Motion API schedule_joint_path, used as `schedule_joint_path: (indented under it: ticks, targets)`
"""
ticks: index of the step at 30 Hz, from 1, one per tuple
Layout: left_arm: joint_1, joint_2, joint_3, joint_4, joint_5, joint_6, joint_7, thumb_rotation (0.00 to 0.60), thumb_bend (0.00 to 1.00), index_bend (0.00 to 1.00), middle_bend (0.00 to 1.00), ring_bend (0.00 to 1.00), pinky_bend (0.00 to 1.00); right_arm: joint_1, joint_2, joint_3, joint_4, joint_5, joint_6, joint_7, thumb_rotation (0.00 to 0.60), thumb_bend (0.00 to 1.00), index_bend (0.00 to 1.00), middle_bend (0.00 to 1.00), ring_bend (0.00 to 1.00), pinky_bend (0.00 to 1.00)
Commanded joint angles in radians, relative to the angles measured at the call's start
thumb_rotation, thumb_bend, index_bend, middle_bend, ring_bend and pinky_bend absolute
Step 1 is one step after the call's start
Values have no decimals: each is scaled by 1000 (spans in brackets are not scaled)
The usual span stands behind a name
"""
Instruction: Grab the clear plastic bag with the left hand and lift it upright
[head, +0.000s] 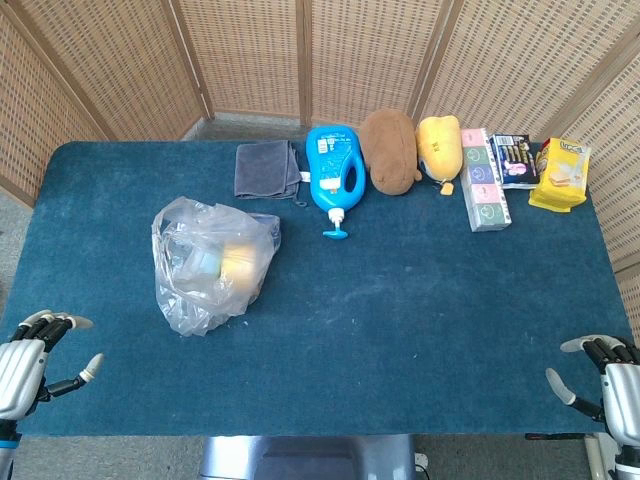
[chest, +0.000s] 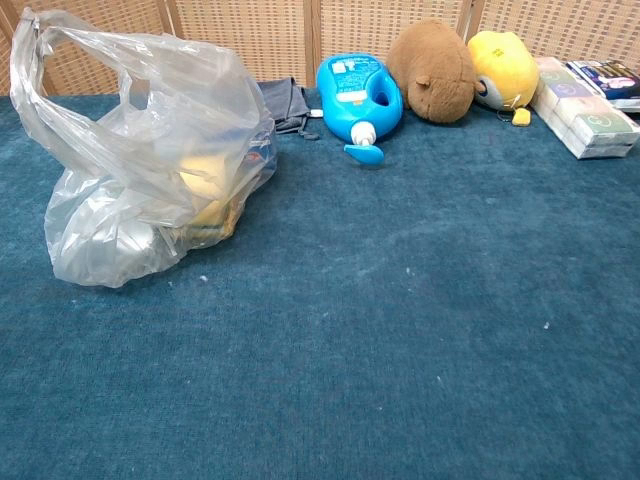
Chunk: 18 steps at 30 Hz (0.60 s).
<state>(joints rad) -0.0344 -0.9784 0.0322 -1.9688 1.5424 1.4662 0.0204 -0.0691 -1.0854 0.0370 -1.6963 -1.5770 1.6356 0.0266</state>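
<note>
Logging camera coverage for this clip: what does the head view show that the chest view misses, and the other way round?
Only the head view shows the left hand and right hand, both holding nothing with fingers apart at the table's near corners, plus the yellow packet at far right. Only the chest view shows the clear plastic bag side-on, its handles standing up. Both share the bag, blue bottle, grey cloth, brown plush, yellow plush and tissue packs on the blue table.

The left hand (head: 35, 362) has a silver-white shell over the back, with black fingers ending in pale grey tips. The right hand (head: 605, 382) is built the same: light metallic casing, dark fingers, whitish rounded fingertip caps.
</note>
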Motion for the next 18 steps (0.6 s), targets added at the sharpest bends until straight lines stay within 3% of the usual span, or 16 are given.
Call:
schedule_joint_path:
  ticks: [1, 18]
  targets:
    - [-1, 0, 0, 0, -1, -2, 1, 138, 277, 320, 326, 219, 133, 1, 0, 1, 0, 2, -2, 0, 60, 323, 424, 416, 318, 224]
    - [-7, 9, 0, -5, -1, -12, -35, 136, 277, 320, 326, 220, 133, -2, -7, -1, 12, -2, 5, 13, 63, 323, 424, 416, 318, 224]
